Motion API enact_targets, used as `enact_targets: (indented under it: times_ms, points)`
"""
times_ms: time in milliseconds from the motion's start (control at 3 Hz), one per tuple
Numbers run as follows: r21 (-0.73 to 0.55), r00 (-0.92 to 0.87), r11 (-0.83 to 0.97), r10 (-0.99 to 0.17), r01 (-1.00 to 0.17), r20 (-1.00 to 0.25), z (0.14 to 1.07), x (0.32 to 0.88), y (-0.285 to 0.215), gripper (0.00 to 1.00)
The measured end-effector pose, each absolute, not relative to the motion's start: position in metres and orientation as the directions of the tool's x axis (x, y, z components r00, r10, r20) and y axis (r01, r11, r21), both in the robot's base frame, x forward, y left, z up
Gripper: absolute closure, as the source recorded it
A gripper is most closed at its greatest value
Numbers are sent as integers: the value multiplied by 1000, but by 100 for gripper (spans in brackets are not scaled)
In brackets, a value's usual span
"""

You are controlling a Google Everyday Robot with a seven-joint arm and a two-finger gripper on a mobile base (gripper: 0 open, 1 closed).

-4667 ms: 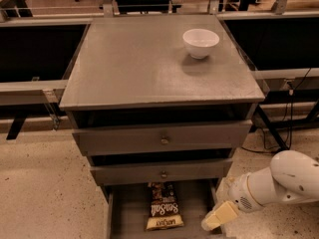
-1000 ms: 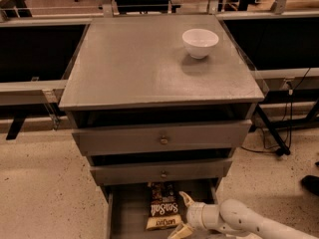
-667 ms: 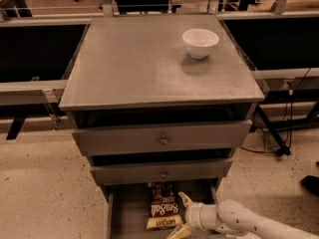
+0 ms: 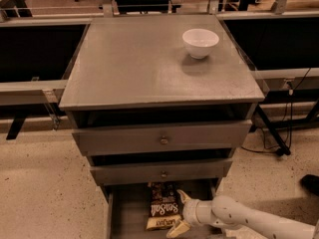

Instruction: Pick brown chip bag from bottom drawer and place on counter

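The brown chip bag (image 4: 162, 206) lies lengthwise on the floor of the open bottom drawer (image 4: 128, 217), its tan end band toward the front. My gripper (image 4: 179, 213) reaches in from the lower right on a white arm and sits at the bag's right edge. Its tan fingers (image 4: 184, 197) are spread open, one by the bag's middle and one by its front end. I cannot tell whether they touch the bag. The grey counter (image 4: 144, 63) is the cabinet's top, above.
A white bowl (image 4: 200, 42) stands at the back right of the counter. Two knobbed drawers (image 4: 162, 139) stick out partway above the bottom drawer. Cables and a stand leg (image 4: 271, 136) lie on the floor to the right.
Since 4.7 s ago my arm has dropped from right of the drawer and reached left to the bag. Over the last second it has barely moved.
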State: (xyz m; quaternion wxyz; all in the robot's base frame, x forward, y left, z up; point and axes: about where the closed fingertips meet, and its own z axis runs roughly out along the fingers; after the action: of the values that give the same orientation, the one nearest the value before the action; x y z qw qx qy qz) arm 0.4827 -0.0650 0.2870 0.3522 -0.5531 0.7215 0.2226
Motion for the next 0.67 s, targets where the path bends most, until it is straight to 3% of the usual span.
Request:
enact_targets:
  times_ms: [667]
  points:
    - [-68, -192, 387, -592, -920, -783, 257, 510, -72, 0]
